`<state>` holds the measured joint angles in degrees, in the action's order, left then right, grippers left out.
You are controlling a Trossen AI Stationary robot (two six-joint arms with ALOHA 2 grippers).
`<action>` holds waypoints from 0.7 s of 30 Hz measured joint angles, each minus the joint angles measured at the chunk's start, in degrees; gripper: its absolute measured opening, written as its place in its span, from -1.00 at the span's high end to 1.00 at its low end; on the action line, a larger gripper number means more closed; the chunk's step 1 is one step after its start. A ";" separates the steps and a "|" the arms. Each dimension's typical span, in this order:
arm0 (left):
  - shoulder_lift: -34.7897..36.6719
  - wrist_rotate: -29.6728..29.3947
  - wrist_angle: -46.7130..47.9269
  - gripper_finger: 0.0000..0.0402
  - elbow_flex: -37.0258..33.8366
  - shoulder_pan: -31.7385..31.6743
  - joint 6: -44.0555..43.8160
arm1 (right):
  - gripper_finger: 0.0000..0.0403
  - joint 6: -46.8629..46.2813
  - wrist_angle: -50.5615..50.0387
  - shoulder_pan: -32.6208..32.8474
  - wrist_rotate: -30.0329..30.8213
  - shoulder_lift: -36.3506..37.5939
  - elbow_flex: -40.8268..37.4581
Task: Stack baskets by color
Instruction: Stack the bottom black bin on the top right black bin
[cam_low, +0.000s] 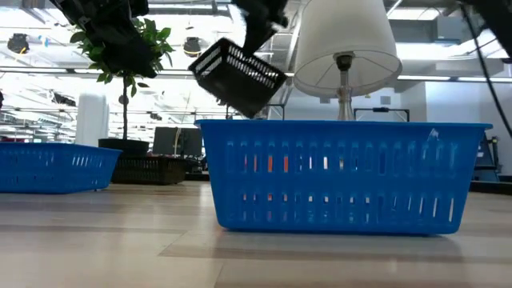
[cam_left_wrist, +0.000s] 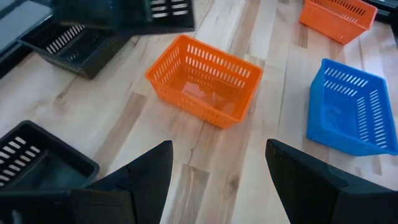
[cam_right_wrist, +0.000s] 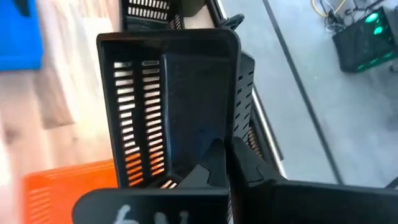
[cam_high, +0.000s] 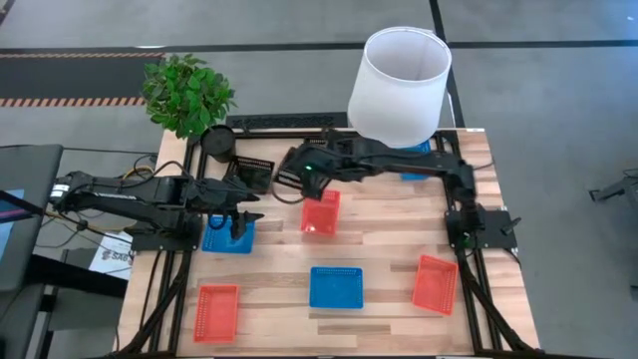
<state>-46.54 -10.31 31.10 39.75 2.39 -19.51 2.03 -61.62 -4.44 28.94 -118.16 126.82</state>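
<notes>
Black mesh-walled plastic basket (cam_right_wrist: 168, 106) hangs tilted above the table, its wall clenched in the right gripper (cam_right_wrist: 221, 155). The left gripper (cam_left_wrist: 217, 180), jaws spread and empty, hovers over the wooden table (cam_left_wrist: 205, 155) near an orange mesh basket (cam_left_wrist: 205, 78).

Wooden table (cam_high: 379, 214) carries red baskets (cam_high: 216, 311), blue baskets (cam_high: 336, 287), a black basket (cam_high: 252, 172), and seemingly a lamp (cam_high: 400, 85).

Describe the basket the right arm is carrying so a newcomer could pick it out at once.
Start at the big white lampshade at the far edge of the wooden table and follow the right arm leftward to its claw. Clamped in its shut fingers is a black basket, hanging tilted in the air. Every other basket rests on the table; this is the only one lifted off it.
</notes>
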 joint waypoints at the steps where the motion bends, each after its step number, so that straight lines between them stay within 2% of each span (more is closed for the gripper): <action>1: 0.00 0.02 0.04 -0.22 0.00 0.00 -0.27 | 1.00 1.21 -0.78 -0.41 0.06 -1.34 1.42; 5: 0.00 -0.02 0.06 -0.22 0.00 -0.02 -1.07 | 1.00 5.99 -3.07 -1.88 4.08 -5.33 5.00; 10: -0.01 -0.48 -0.03 -0.22 0.00 0.00 -1.29 | 1.00 12.98 -2.10 -3.67 7.46 -7.48 5.38; 21: -0.07 -0.59 -0.83 -0.22 -0.02 0.00 -2.84 | 1.00 17.67 -7.36 -9.69 6.96 -11.42 5.04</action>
<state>-46.61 -10.90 30.27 39.72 2.39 -22.35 19.70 -68.98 -14.13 35.90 -129.57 131.86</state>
